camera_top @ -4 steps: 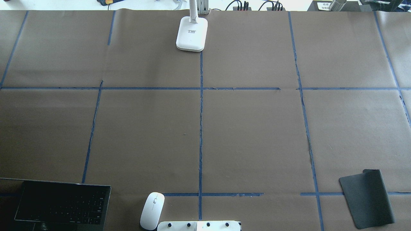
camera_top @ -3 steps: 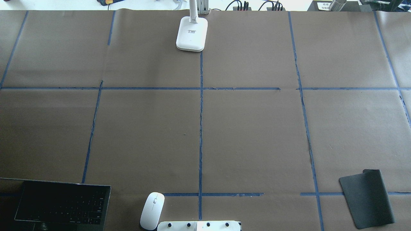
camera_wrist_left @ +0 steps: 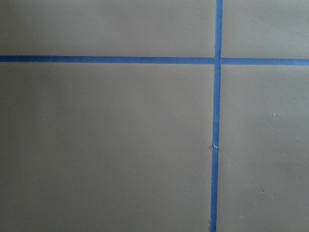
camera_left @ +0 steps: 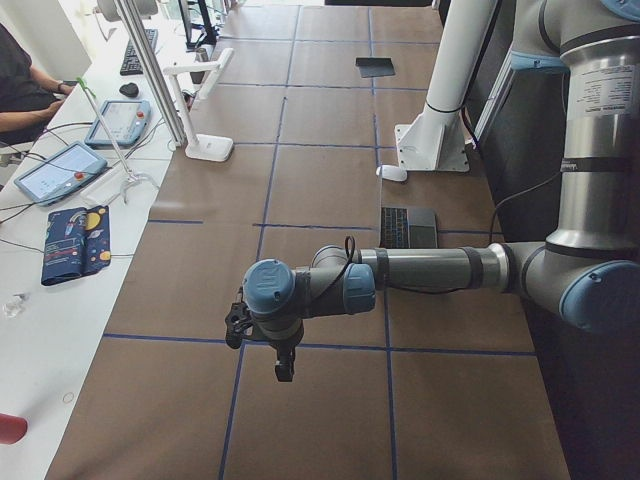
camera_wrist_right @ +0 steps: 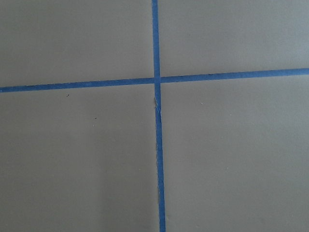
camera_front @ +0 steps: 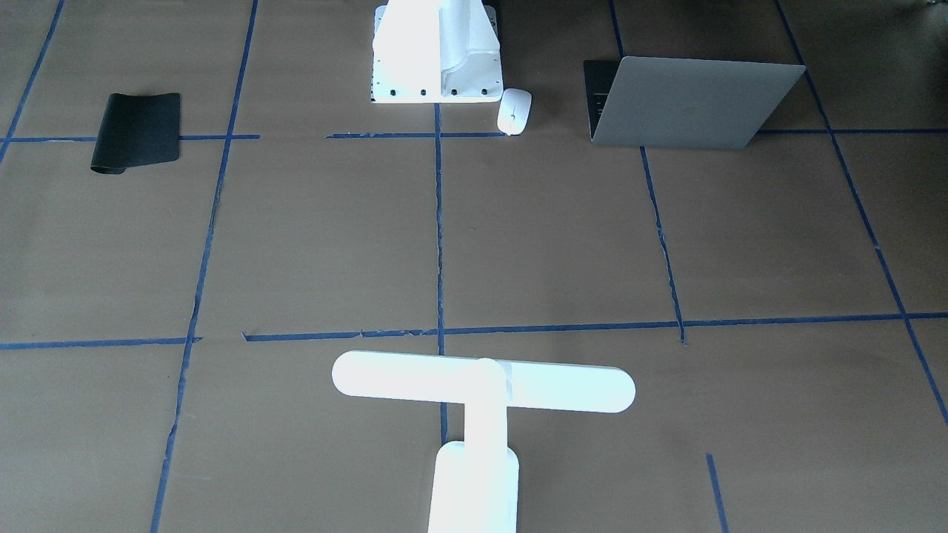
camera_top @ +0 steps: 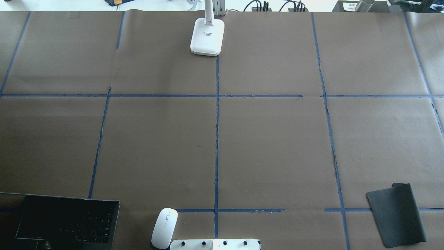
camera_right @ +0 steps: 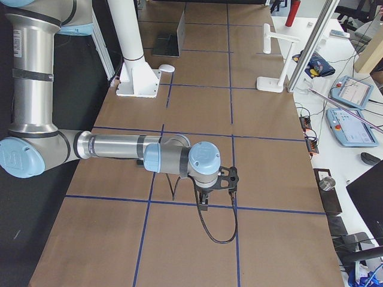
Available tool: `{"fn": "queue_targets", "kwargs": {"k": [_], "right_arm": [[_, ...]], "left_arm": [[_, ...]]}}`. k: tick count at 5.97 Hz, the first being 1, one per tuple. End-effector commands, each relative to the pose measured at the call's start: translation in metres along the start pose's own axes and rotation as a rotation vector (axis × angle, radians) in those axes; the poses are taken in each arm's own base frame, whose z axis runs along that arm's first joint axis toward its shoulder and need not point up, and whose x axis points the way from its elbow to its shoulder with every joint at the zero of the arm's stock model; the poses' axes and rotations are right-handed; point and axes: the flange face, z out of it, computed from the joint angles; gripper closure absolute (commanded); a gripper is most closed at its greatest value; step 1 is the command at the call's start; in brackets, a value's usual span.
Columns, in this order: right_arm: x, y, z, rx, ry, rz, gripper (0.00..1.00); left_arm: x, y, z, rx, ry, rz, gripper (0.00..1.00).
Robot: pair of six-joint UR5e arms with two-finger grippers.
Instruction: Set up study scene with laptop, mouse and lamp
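The left gripper (camera_left: 238, 326) hangs over bare paper (camera_top: 277, 146) at the table's left end, above a tape cross (camera_wrist_left: 216, 61). It is empty, but its opening cannot be told. Inward of it, at the robot-side edge, the laptop (camera_top: 66, 220) stands open. The mouse (camera_top: 164, 228) lies past that, just beside the pedestal (camera_top: 215, 244). The lamp (camera_top: 207, 36) stands at the far edge, well apart from both grippers across wide bare paper. The mat (camera_top: 396, 215) lies nearer the right gripper (camera_right: 229, 179), whose opening also cannot be told.
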Motion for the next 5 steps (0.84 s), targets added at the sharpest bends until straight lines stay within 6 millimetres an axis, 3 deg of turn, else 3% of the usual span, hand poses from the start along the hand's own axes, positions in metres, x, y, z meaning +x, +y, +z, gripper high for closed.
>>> {"fn": "queue_targets", "kwargs": {"k": [1, 5], "right_arm": [[-0.0028, -0.0041, -0.0026, 0.005, 0.001, 0.001, 0.00], [-0.0030, -0.0042, -0.0027, 0.006, 0.001, -0.002, 0.00]], "left_arm": [[0.0006, -0.0002, -0.0006, 0.002, 0.000, 0.002, 0.00], [0.0024, -0.0020, -0.0028, 0.006, -0.002, 0.002, 0.00]]}}
